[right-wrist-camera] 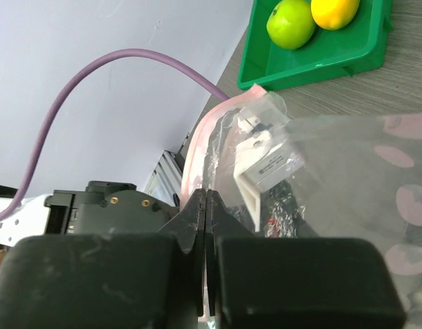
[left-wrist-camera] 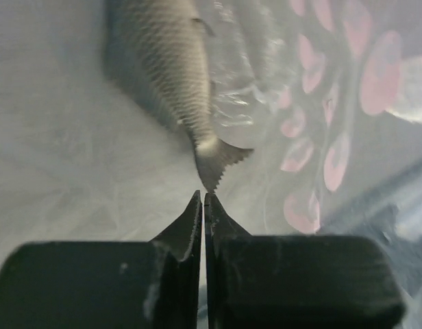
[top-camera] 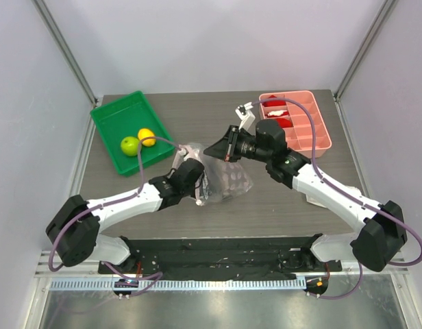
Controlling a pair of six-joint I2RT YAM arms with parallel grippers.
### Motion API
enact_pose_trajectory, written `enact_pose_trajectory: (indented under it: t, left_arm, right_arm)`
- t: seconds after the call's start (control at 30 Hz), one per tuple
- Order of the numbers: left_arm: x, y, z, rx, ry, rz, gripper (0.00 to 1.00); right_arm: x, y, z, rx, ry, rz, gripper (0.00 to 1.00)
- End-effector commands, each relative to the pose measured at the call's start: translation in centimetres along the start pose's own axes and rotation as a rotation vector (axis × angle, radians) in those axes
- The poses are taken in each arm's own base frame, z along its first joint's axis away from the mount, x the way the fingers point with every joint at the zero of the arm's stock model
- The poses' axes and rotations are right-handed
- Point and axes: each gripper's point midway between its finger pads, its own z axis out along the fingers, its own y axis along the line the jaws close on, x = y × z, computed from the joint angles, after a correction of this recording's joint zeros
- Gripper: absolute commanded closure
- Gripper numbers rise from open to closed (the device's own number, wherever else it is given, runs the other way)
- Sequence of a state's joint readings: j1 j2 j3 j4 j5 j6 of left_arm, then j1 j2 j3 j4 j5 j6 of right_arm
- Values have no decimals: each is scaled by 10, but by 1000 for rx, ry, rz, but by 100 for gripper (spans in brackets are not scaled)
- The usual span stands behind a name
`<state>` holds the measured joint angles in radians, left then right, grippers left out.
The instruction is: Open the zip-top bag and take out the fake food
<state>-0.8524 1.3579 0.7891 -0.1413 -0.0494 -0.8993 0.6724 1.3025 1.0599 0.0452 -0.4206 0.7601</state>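
The clear zip-top bag [top-camera: 228, 179] with pale pink dots is lying on the table. My right gripper [top-camera: 220, 148] is shut on nothing, above the bag, as the right wrist view [right-wrist-camera: 206, 193] shows. My left gripper [top-camera: 199, 184] reaches into the bag's open mouth, holding nothing, and the left wrist view [left-wrist-camera: 203, 195] shows film [left-wrist-camera: 320, 103] all around it. The lime green fruit [top-camera: 130, 145] and the yellow-orange fruit [top-camera: 146, 137] lie in the green tray [top-camera: 115, 113], outside the bag. Both show in the right wrist view [right-wrist-camera: 290, 22] [right-wrist-camera: 333, 10].
A pink compartment tray [top-camera: 314, 137] with red-and-white toy pieces stands at the back right, behind the right arm. The green tray sits at the back left. White walls and metal frame posts close in the table on three sides.
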Motion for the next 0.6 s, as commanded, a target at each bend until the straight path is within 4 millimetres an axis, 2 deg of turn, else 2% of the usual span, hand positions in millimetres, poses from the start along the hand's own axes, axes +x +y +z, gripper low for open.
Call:
enact_pose_trajectory:
  t: [0.0,0.03,0.07,0.1,0.13,0.17,0.2,0.23,0.33,0.37,0.47,0.5,0.57]
  left_arm:
    - [-33,14,9,-113,-151,-58,94]
    - [-35,21,10,-152,-158,-56,94]
    - [-38,22,11,-163,-171,-58,89]
    - [-38,25,13,-175,-172,-58,87]
    - [-39,27,15,-182,-175,-63,85]
    - [-39,28,16,-185,-174,-66,83]
    - [-39,29,17,-185,-173,-63,82]
    - [-37,30,19,-183,-170,-62,81]
    - [-34,31,20,-161,-182,-74,79]
    - [-35,31,21,-154,-187,-75,78]
    - [-32,34,23,-149,-191,-81,77]
    - [-35,31,23,-133,-202,-86,76]
    - [-28,35,27,-132,-177,-88,73]
  right_arm:
    - [-13,18,-6,-45,-62,30,98]
    - [-12,17,-6,-40,-57,41,98]
    - [-10,15,-6,-31,-49,43,92]
    - [-7,10,-7,-3,-27,45,81]
    - [-5,1,-8,37,-9,42,63]
    - [-8,-10,-12,84,-12,-4,57]
    - [-1,-23,-18,141,9,-4,51]
    - [-8,-38,-26,192,-15,-15,42]
    - [-18,-72,-51,294,-52,-12,33]
    - [-28,-89,-63,324,-76,13,32]
    - [-35,-135,-77,428,-101,47,27]
    - [-27,-163,-71,488,-70,61,25]
    - [-26,-184,-59,506,-60,61,25]
